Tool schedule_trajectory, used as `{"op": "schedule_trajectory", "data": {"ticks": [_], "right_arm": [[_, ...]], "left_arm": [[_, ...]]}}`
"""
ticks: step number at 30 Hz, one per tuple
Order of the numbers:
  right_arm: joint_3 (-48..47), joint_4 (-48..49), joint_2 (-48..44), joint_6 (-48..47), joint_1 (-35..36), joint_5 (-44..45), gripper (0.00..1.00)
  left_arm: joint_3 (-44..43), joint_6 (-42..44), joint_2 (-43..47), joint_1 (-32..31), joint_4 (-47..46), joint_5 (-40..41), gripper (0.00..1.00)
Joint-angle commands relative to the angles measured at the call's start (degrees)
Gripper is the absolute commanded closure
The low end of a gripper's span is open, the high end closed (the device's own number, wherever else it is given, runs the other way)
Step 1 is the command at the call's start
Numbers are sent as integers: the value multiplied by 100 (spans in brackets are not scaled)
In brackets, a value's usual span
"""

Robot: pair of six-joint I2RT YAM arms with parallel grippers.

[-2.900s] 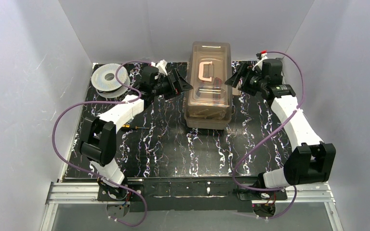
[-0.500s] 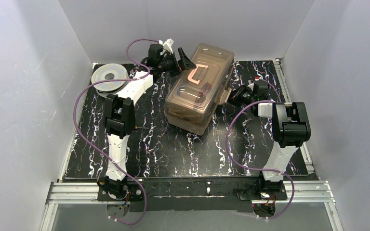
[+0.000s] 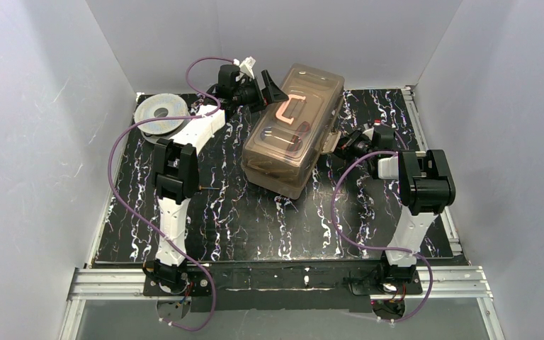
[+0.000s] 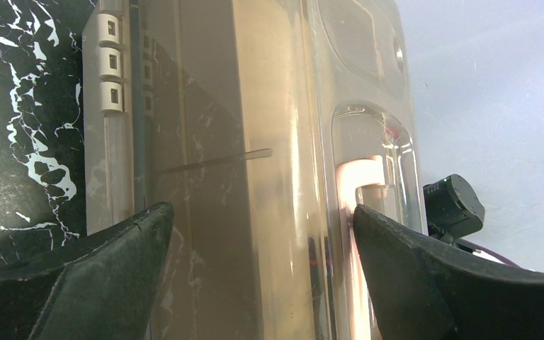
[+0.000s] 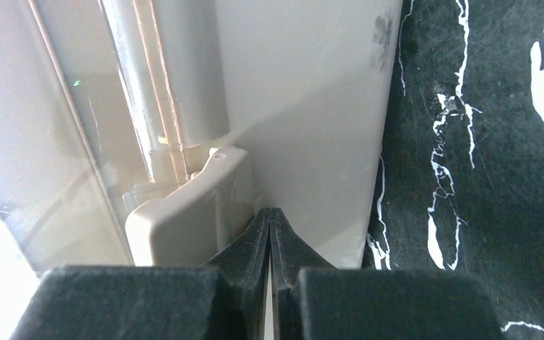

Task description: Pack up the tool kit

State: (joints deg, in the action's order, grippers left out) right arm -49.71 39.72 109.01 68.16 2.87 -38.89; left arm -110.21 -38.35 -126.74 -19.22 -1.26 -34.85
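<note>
Tan toolbox could be shoved askew if its three-o'clock latch is missed; right gripper pinched shut, left gripper spread wide.

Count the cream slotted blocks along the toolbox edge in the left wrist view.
3, in a column on the toolbox's upper-left edge: top block, middle block, bottom block. More may be cut off above the frame.
</note>
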Motion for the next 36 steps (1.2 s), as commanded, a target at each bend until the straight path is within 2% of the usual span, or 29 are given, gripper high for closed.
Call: {"op": "schedule_trajectory", "data": {"ticks": [1,12,20,22,24,27,31,36], "right_arm": [[-245,2530,6,1136,141,-894,93],[88,2681,-447,1113,57,-888,96],[239,2229,-841,801,20,-760,97],[95,1497,-954,508,26,-691,98],[-200,137,-1066,-177,65,-503,99],[-565,-1338,-1178,-788,133,19,99],[-1757,-3755,-1101,-1739,356,794,99],[-2697,-5441,-1022,-2336,800,2084,98]], "left_arm": [[137,137,91,-213,368,-373,4],[166,213,99,-214,442,-334,5],[158,338,99,-229,575,-288,6],[158,362,106,-242,598,-261,6],[143,381,107,-255,600,-252,6],[87,428,50,-294,669,-216,6],[73,480,1,-331,859,-202,7],[433,624,188,-328,908,-66,7]]}}
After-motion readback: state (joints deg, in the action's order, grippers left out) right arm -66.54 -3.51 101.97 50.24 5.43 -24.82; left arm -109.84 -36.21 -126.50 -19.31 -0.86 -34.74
